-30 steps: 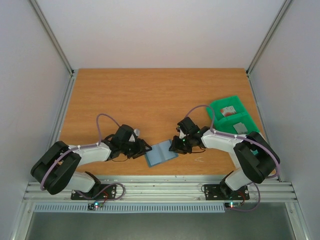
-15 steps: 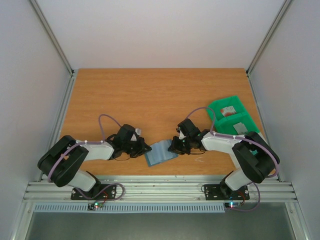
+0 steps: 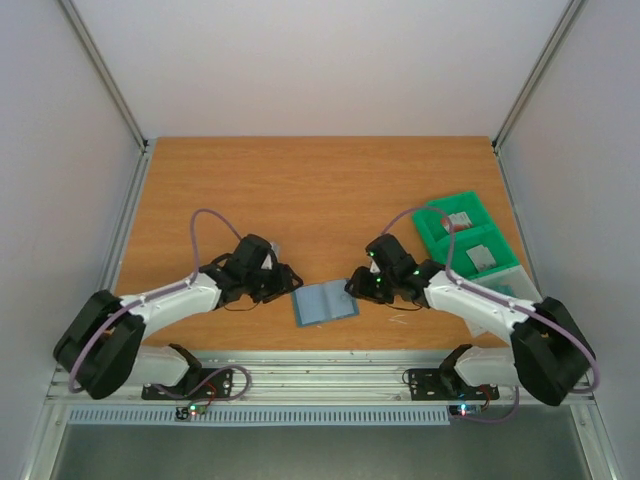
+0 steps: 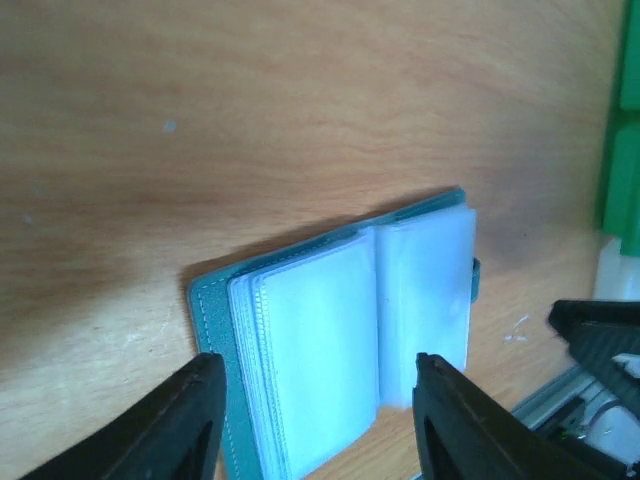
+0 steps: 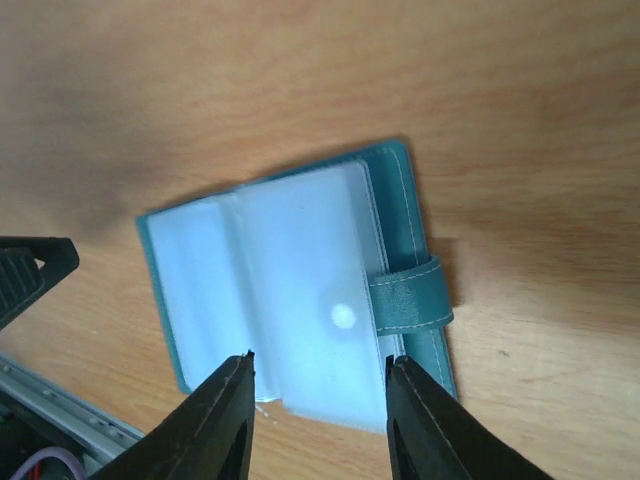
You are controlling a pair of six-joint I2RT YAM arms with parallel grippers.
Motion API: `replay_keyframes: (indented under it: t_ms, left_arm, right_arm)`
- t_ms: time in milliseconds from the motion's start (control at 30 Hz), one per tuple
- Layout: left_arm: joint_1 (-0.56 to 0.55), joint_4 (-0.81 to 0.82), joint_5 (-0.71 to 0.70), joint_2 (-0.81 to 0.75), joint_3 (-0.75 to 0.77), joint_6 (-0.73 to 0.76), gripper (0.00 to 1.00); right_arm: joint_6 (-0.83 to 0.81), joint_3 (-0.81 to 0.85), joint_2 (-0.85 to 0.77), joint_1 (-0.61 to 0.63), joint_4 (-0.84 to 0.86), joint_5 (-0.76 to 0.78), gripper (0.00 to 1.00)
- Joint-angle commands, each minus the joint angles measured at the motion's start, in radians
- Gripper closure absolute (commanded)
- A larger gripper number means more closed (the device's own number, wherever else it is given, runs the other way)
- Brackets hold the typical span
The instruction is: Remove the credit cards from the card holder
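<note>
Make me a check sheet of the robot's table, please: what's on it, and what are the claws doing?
surface: wooden table; a few pale specks near the front.
job's things: holder lies open and flat between the arms; two cards lie in the bin, one per compartment.
clutter: green bin at the right side.
grippers: left gripper and right gripper are both open, one at each side of the holder, holding nothing.
cables: one looped cable on each arm, clear of the holder.
surroundings: white walls; metal rail in front.
</note>
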Motion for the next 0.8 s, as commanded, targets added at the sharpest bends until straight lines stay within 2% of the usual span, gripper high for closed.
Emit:
replay_keyframes:
  t_ms: [0,33,100,200,267,400,567,767]
  left_arm:
    - [-0.002,-0.23,-0.117,-0.11,0.095,0.11,0.4]
    - [-0.003,-0.271,-0.139,-0.138,0.116,0.124,0.3]
    - [-0.003,-0.345,-0.183,-0.196,0.155,0.165,0.03]
    - [-0.003,-0.451,-0.248,-0.277,0.228,0.215,0.01]
    - [-0.002,-0.509,-0.286,-0.323,0.277,0.263,0.01]
    - [-0.004,-0.589,-0.306,-0.414,0.371,0.352,0.01]
    - [-0.003,-0.67,-0.334,-0.496,0.475,0.391,0.01]
    - [-0.002,-0.656,-0.353,-0.593,0.491,0.426,0.01]
  right_arm:
    - [-0.074,0.071,-0.117,0.009,-0.162,0.157,0.6]
    - [-0.086,0.087,-0.144,0.008,-0.189,0.184,0.57]
    - [-0.113,0.123,-0.195,0.009,-0.242,0.236,0.49]
    - [-0.155,0.195,-0.27,0.009,-0.319,0.312,0.28]
    - [-0.189,0.245,-0.315,0.008,-0.369,0.361,0.03]
    - [-0.23,0.346,-0.388,0.009,-0.456,0.416,0.02]
    - [-0.239,0.453,-0.416,0.008,-0.52,0.421,0.01]
    - [-0.248,0.514,-0.438,0.009,-0.542,0.4,0.02]
